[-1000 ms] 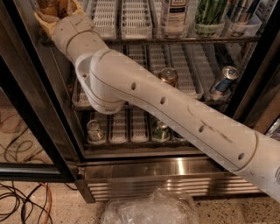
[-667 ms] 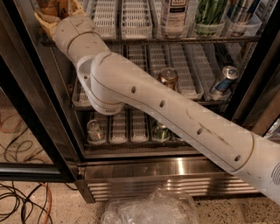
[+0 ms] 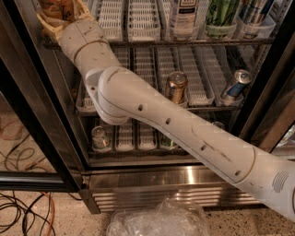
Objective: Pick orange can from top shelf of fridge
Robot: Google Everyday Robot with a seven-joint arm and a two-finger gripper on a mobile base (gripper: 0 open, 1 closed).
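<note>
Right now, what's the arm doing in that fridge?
The robot's arm reaches into the fridge, with its hand at the far left end of the top shelf, right at the orange can. Whether it has a grip on the can can't be seen; the can is not out of the fridge yet. A copper can and a blue-and-silver can sit on the middle rack, away from the hand.

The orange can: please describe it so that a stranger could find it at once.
In the fridge, follow the top shelf to its far left, where the gripper sits at the picture's upper edge. The orange can there is orange-brown, unlike the green can farther right.
</note>
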